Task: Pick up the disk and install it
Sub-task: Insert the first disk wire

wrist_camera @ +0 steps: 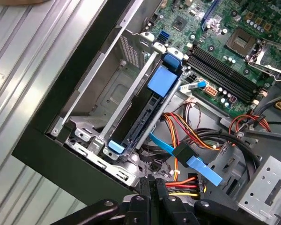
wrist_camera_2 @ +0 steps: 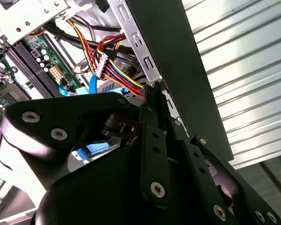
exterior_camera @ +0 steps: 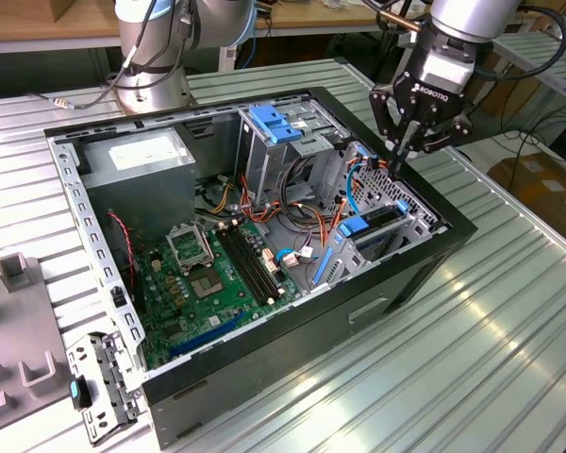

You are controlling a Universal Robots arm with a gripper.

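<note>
The disk (exterior_camera: 375, 223), dark with bright blue rails, sits on edge in the metal drive cage (exterior_camera: 410, 212) at the corner of the open computer case toward the exterior view's right. The first wrist view has the disk (wrist_camera: 141, 119) standing in the cage slot with a blue tab on its end. My gripper (exterior_camera: 397, 162) hangs just above the cage's far end, close to the case wall, shut with wires between its fingers. Its fingertips (wrist_camera: 152, 183) hold part of a bundle of coloured wires, apart from the disk. In the second wrist view the gripper (wrist_camera_2: 149, 96) is over the same wires.
The case holds a green motherboard (exterior_camera: 212, 274), a grey power supply (exterior_camera: 137, 156), and a second cage with a ribbed light-blue latch (exterior_camera: 271, 124). Blue and coloured cables (exterior_camera: 354, 179) run beside the disk cage. A metal bracket (exterior_camera: 99, 387) and grey fixtures (exterior_camera: 14, 274) lie on the ribbed table.
</note>
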